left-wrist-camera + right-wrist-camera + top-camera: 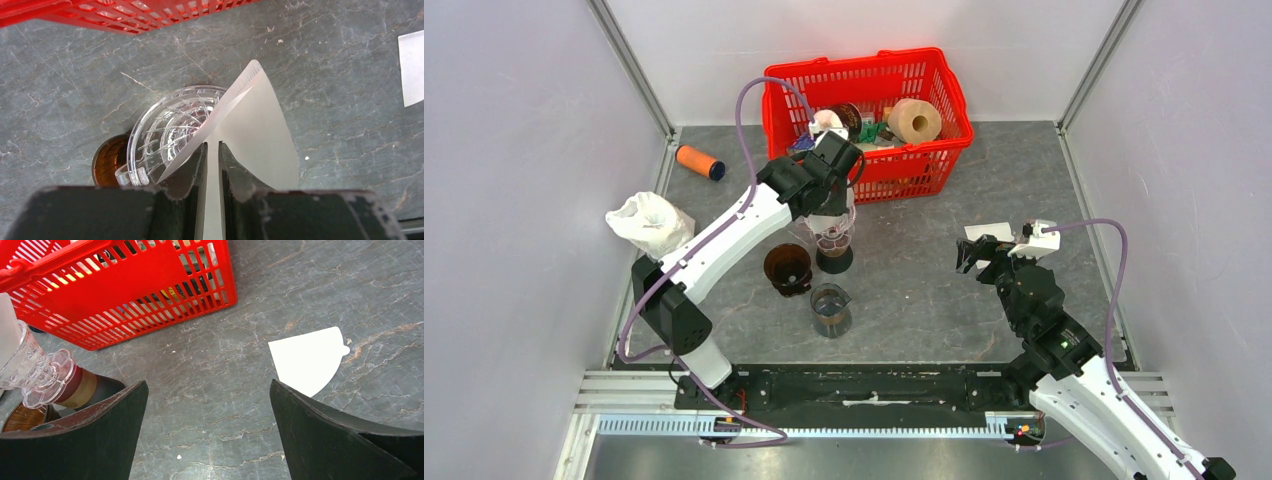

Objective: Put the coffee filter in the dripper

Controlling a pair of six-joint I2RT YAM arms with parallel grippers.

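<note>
Grey stone-patterned table (924,290), white walls on three sides, a red basket (914,165) of odds and ends at the back. The left gripper (212,150) is pinched tight on a white paper coffee filter (260,125) and holds it over the clear glass dripper (165,130). One folded edge slants across the dripper's rim, while most of the paper hangs off to the side, not seated in the cone. The dripper stands on a black-bottomed vessel (107,160). The right gripper (207,385) hovers with its jaws wide apart – a second filter (307,360) lies flat on the table just beyond them.
</note>
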